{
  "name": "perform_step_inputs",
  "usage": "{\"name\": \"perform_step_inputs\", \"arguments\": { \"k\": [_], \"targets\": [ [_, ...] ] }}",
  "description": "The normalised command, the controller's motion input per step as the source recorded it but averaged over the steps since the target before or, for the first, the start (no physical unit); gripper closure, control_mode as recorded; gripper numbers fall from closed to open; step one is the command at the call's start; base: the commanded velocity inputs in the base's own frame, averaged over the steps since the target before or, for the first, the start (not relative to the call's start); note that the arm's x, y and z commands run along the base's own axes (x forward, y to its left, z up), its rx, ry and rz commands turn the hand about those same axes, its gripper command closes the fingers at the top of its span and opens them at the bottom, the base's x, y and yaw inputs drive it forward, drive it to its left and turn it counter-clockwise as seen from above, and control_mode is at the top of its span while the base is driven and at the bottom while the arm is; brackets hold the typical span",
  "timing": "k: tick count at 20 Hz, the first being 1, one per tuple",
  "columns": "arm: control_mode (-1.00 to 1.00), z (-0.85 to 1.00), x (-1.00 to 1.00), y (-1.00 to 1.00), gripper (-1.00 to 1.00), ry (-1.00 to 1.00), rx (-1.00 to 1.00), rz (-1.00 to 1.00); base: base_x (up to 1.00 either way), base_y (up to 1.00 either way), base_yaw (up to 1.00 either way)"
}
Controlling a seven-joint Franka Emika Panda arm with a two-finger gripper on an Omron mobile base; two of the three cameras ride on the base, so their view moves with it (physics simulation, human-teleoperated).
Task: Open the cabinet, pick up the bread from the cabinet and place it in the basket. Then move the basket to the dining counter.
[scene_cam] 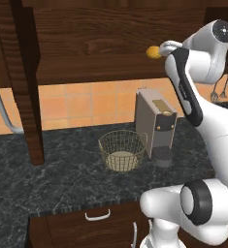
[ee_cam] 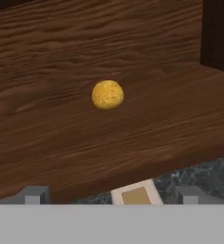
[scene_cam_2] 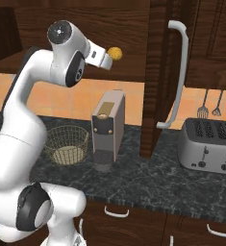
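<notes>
On the open cabinet shelf, the bread sits untouched.
Seen from the hand, the gripper has its fingertips wide apart, holding nothing, with the bread at 12 o'clock beyond them. Down on the black worktop, the basket stands just beside the coffee machine, at its 9 o'clock.
</notes>
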Motion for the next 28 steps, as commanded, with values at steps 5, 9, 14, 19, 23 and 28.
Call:
{"name": "perform_step_inputs", "arguments": {
  "k": [5, 9, 14, 19, 23, 28],
  "targets": [
    [-1.0, -0.08, 0.64, -0.08, -1.0, 0.0, -0.12, 0.0, 0.0, 0.0, 0.0],
    [-1.0, 0.07, 0.41, 0.1, -1.0, 0.0, -0.17, 0.0, 0.0, 0.0, 0.0],
    [-1.0, 0.08, 0.67, 0.0, -1.0, 0.1, -0.1, 0.0, 0.0, 0.0, 0.0],
    [-1.0, 0.0, 0.66, 0.0, -1.0, 0.04, -0.01, 0.0, 0.0, 0.0, 0.0],
    [-1.0, 0.0, 0.47, -0.11, -1.0, 0.01, 0.0, 0.0, 0.0, 0.0, 0.0],
    [-1.0, 0.0, 0.58, -0.09, -1.0, 0.11, 0.0, 0.0, 0.0, 0.0, 0.0]
  ]
}}
